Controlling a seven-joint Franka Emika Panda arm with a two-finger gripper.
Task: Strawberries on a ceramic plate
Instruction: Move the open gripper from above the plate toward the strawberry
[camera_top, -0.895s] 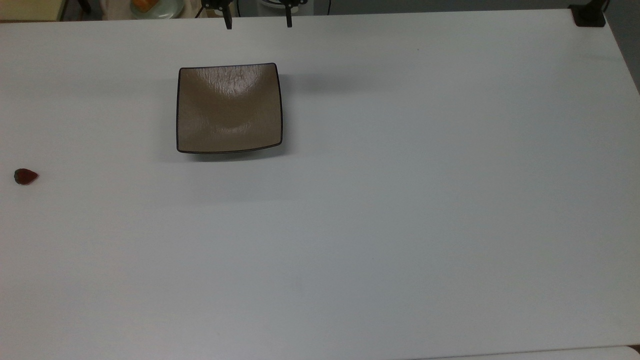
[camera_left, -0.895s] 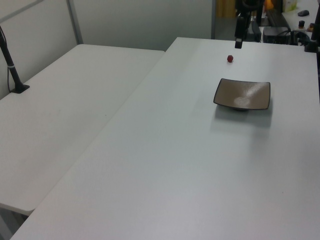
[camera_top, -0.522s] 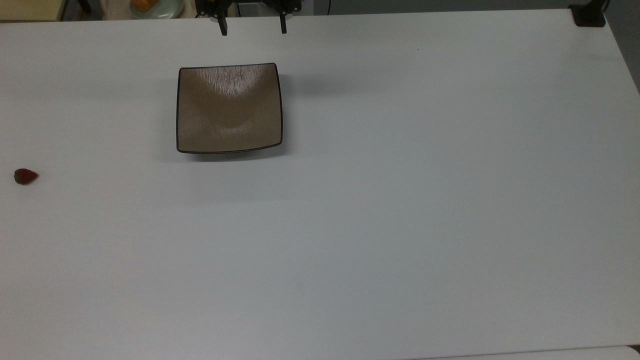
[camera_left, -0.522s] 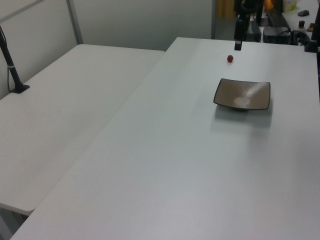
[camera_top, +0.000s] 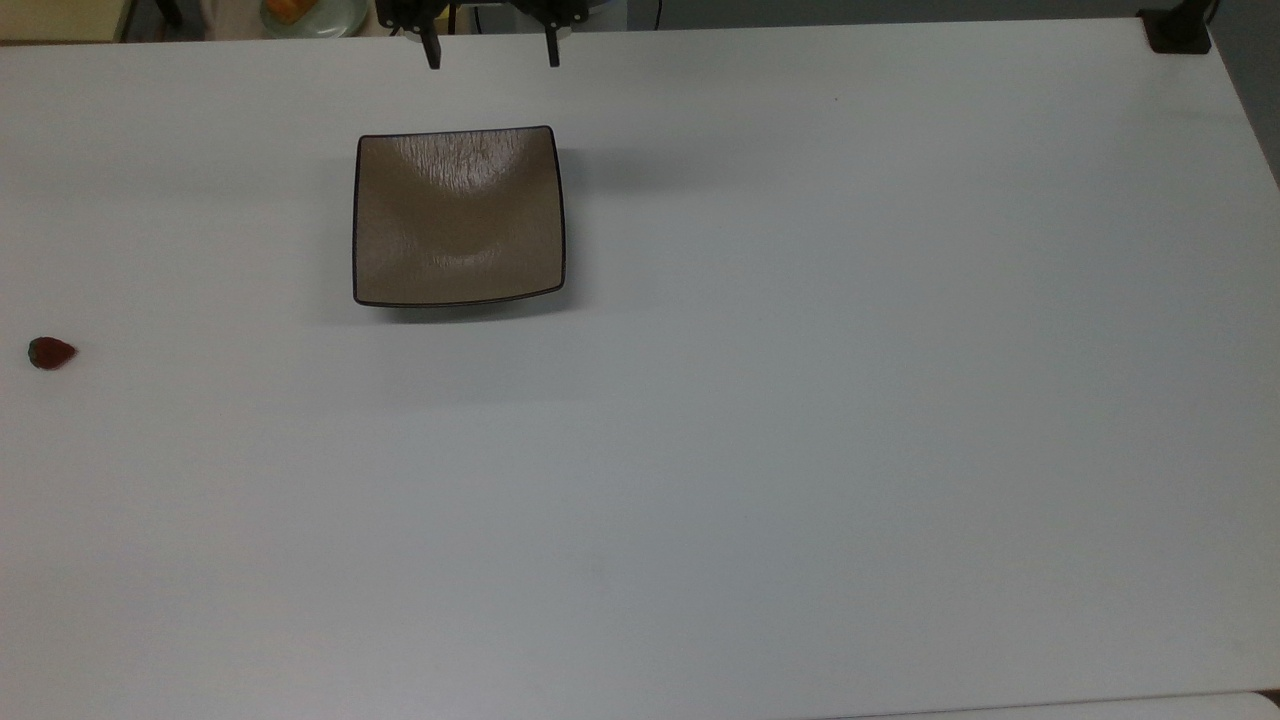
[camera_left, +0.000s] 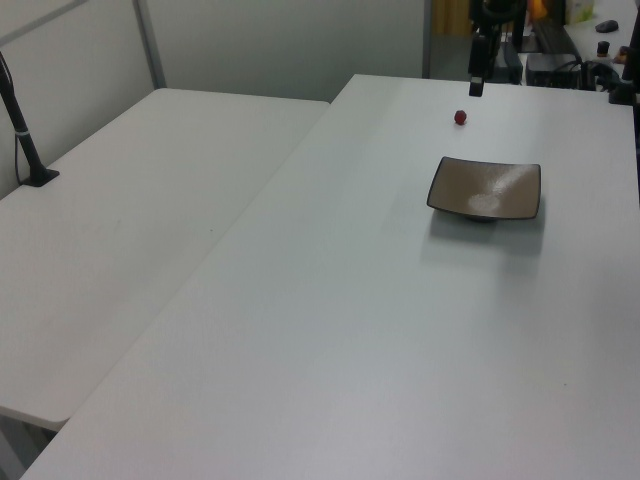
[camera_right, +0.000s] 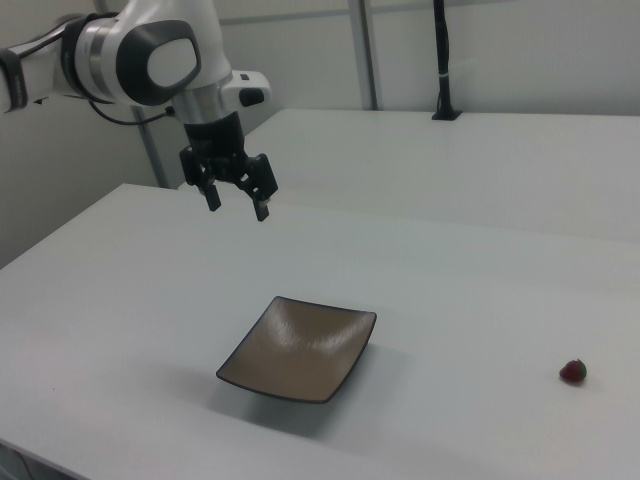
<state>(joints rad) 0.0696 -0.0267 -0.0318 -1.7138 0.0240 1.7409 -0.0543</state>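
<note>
Here the black two-finger gripper (camera_right: 236, 198) hangs wide open, empty; the small dark-red strawberry (camera_right: 573, 371) lies well off toward the right view's right, beyond the square brown ceramic plate (camera_right: 298, 349).

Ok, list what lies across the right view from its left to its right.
Gripper → plate → strawberry.

White table (camera_top: 800, 400), ceramic plate (camera_top: 458, 215), strawberry (camera_top: 50, 353) well apart
</note>
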